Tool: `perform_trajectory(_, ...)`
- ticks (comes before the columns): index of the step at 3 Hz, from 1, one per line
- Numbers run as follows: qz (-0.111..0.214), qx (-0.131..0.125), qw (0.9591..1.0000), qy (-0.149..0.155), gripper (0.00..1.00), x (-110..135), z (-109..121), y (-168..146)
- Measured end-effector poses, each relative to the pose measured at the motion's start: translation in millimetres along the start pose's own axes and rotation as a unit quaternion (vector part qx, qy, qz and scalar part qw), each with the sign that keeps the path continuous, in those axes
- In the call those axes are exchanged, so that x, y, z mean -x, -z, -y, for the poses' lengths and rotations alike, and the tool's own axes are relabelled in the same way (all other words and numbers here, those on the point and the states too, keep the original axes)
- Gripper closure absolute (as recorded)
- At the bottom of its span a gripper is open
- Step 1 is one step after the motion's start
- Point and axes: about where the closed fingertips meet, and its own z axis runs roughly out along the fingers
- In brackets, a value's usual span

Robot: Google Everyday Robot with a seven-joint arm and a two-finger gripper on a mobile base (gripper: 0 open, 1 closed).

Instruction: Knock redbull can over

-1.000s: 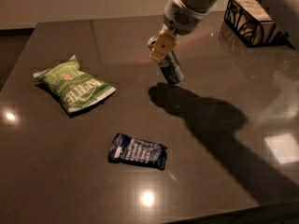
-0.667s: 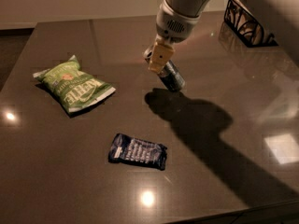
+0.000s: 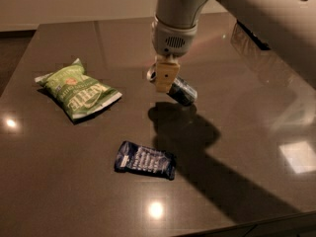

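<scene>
The redbull can (image 3: 181, 91), slim with dark bluish panels and a silver top, hangs tilted above the dark table (image 3: 247, 132), top pointing left and bottom to the right. My gripper (image 3: 165, 78) hangs from the grey wrist just above and in front of the can's top end, covering part of it. It touches the can. The arm's shadow falls on the table below the can.
A green chip bag (image 3: 78, 91) lies at the left. A dark blue flat snack packet (image 3: 145, 160) lies in front of the can. A dark object (image 3: 247, 33) at the back right is mostly hidden by my arm. The table's front edge runs along the bottom right.
The arm has moved left and toward the camera. The can has gone from leaning under the gripper to hanging lower and flatter above the table.
</scene>
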Motion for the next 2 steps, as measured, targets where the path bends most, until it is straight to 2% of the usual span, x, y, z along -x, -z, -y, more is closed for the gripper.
perform_trajectory(2, -0.052, 0.007, 0.9974, 0.048, 0.38, 3.2, -13.9, -20.7)
